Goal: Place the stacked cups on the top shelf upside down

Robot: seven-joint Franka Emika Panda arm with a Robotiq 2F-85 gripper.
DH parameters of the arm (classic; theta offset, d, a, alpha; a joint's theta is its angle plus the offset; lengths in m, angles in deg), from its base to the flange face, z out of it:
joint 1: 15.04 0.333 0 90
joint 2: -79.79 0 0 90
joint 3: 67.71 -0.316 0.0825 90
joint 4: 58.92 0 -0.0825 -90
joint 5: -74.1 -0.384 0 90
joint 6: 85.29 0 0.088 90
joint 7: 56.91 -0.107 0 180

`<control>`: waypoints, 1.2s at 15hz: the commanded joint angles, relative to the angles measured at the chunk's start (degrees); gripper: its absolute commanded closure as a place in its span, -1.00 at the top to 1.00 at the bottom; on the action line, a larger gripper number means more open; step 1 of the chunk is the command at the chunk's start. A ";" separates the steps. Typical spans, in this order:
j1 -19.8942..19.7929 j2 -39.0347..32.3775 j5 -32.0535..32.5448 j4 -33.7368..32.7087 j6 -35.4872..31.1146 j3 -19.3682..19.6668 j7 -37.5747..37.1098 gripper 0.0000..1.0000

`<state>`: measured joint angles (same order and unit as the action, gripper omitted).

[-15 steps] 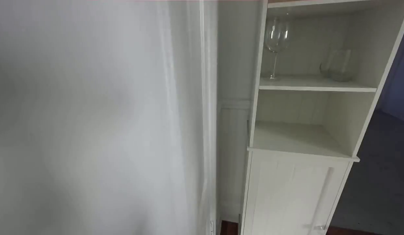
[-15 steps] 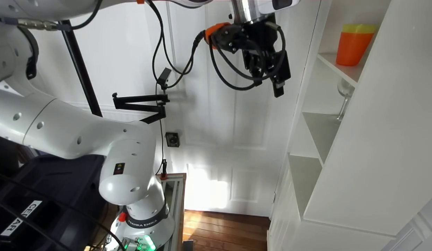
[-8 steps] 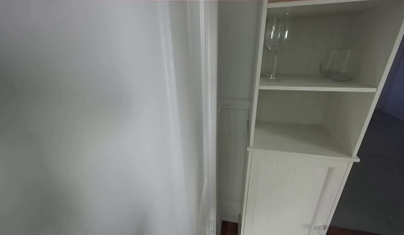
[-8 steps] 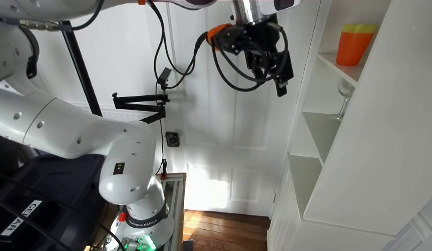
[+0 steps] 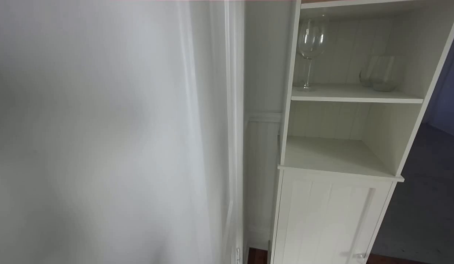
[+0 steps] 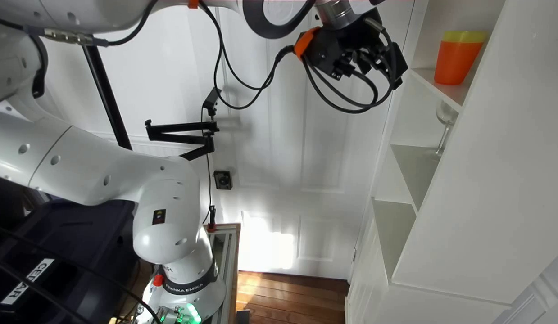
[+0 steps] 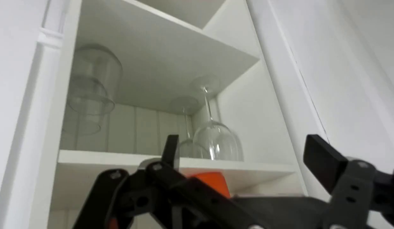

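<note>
The flat-sided white cabinet has a grooved back; near its topmost visible shelf, the angular black gripper has its jaws spread wide. On that shelf stand the tapered orange-and-yellow stacked cups, long axis upright, wider yellow end up.

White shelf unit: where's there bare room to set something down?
The lowest open shelf shows bare board between its side walls. The shelf above has a free patch between the wine glasses and the tumblers; its ends are crowded. On the highest visible shelf, some board shows beside the stacked cups; the rest is hidden.
</note>
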<state>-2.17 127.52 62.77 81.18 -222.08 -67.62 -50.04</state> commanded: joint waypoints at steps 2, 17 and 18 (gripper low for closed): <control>6.24 -1.67 -7.63 1.11 -14.60 2.88 2.28 1.00; 14.52 -6.41 -10.56 0.06 -26.12 7.40 0.95 1.00; 14.53 -6.41 -10.57 0.02 -26.12 7.40 0.94 1.00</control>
<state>12.62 121.17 52.31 81.32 -248.36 -60.00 -49.08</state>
